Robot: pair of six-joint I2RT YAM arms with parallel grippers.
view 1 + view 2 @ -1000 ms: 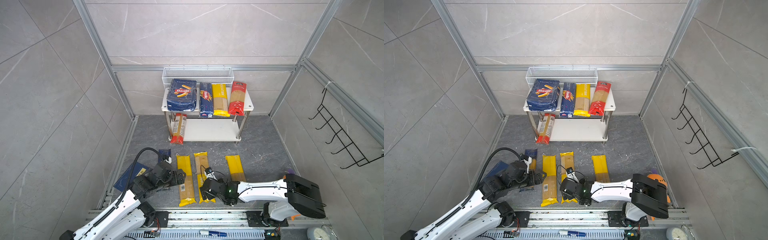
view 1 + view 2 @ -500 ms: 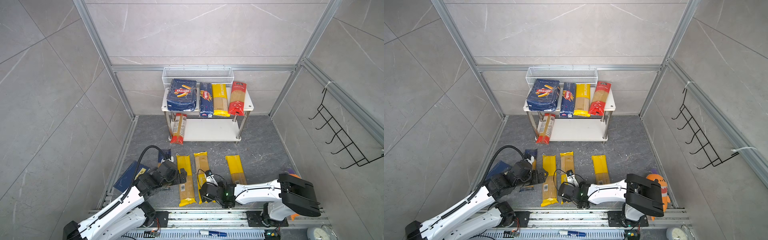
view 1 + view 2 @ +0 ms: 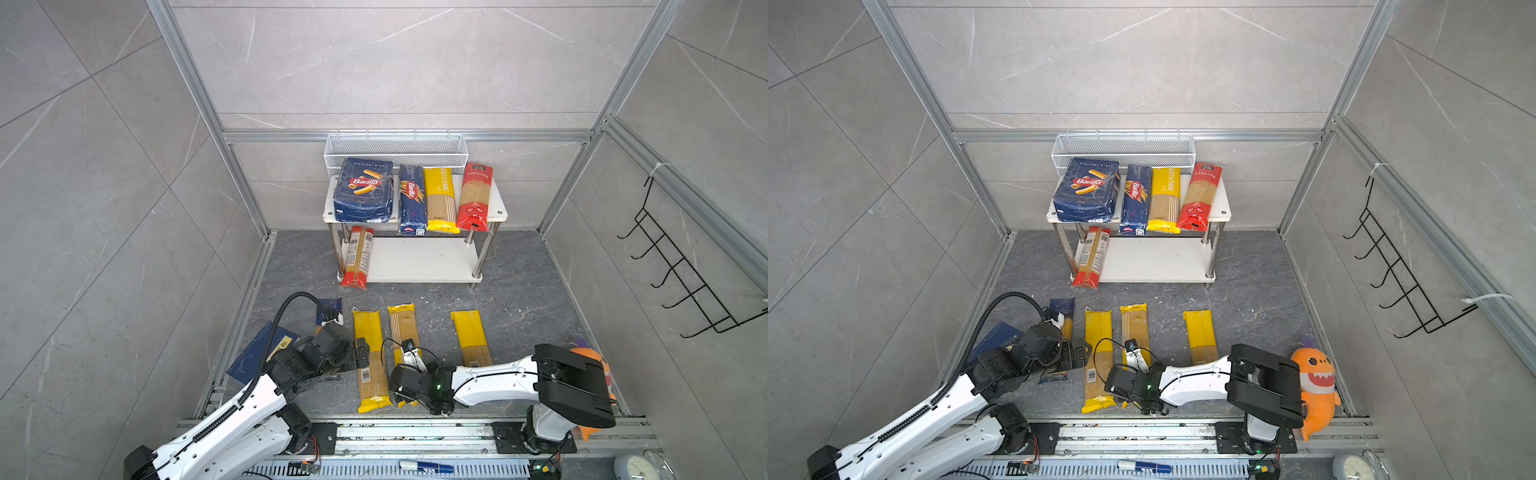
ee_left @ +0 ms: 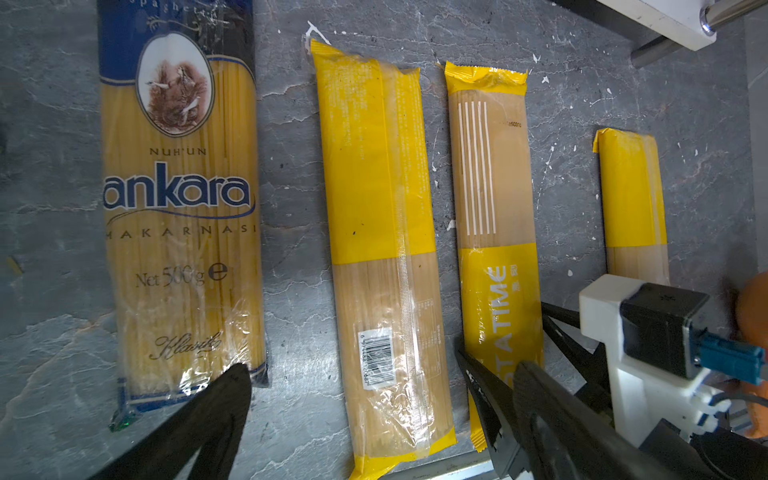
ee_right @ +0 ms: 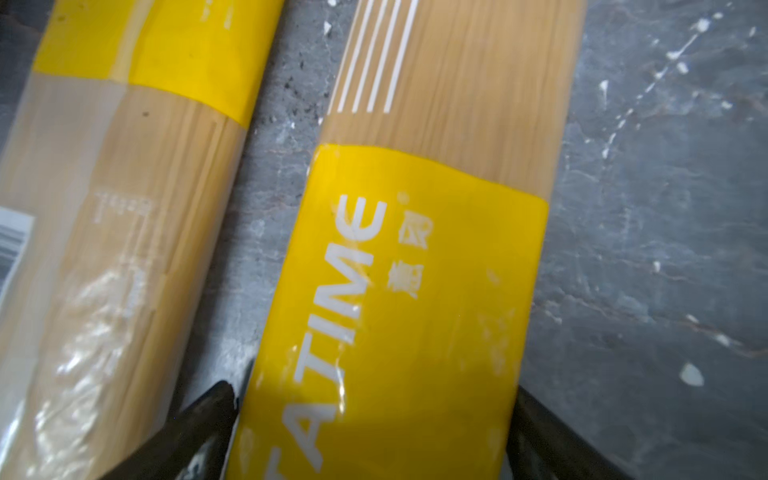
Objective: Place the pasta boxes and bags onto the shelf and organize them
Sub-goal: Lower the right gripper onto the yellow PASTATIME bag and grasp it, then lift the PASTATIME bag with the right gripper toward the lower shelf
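Against the back edge of the grey floor [image 3: 519, 291] stands the shelf [image 3: 424, 259]. Its top board carries, from left edge to right, the wide Barilla box [image 3: 365, 191], the narrow Barilla box [image 3: 412, 199], the shelved yellow bag [image 3: 440, 199] and the upper red bag [image 3: 473, 197], all lying flat with their near ends at or over the front edge. On the lower board the lower red bag [image 3: 356, 257] lies along the left edge and overhangs the front edge.

Toward the front edge of the floor four bags lie side by side, apart from one another. The ankara bag [image 4: 183, 208] lies nearest the left edge, then the barcode bag [image 4: 374, 208], the PASTATIME bag [image 5: 415, 270] and, further right, the rightmost yellow bag [image 3: 471, 338].

The right gripper [image 5: 372, 401] sits low over the near end of the PASTATIME bag. Its fingers [image 5: 212, 407] are spread wide, one on each side just beside the bag's edges, and the bag lies flat on the floor. The left gripper [image 4: 380, 374] hangs over the near end of the barcode bag, its fingers [image 4: 224, 399] also wide apart. One finger is over the end of the ankara bag but does not touch it.
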